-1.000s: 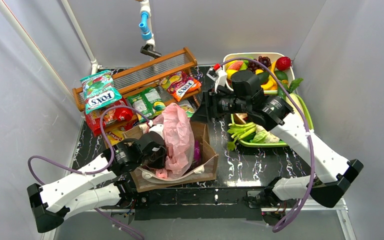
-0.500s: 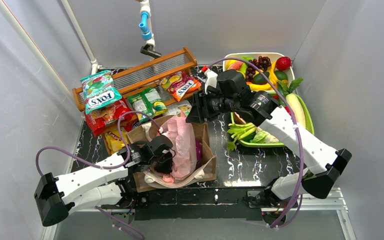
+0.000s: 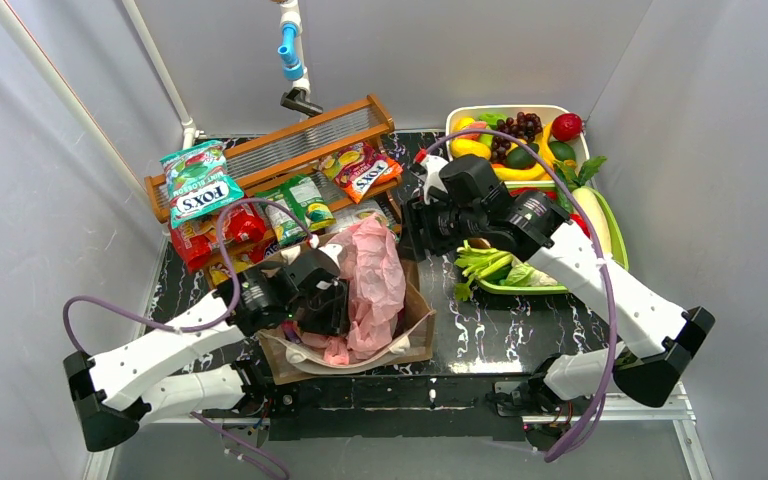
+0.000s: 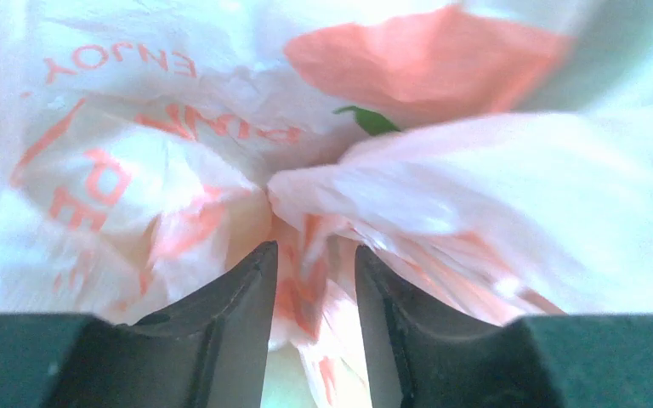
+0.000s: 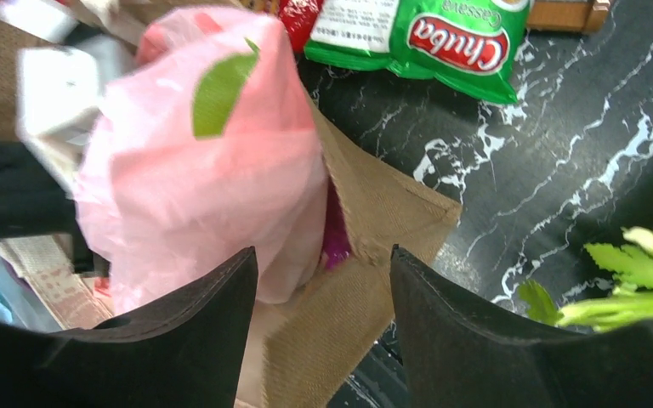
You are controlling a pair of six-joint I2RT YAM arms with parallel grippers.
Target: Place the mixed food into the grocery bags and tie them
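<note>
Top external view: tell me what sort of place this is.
Probably a walled robot test cell staged for grocery packing: plain grey walls around a black marbled table, toy fruit in a white tray, Fox's snack packets by a wooden rack.

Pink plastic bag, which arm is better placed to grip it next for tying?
Left, I'd say. The left gripper sits at the brown tote with its parted fingers straddling a fold of the pink bag. The right gripper hangs open above the tote's corner, touching nothing.

Top view evenly lit, soft shadows; left wrist view overexposed, blurry (pink bag (image 4: 178, 170) washed white).
</note>
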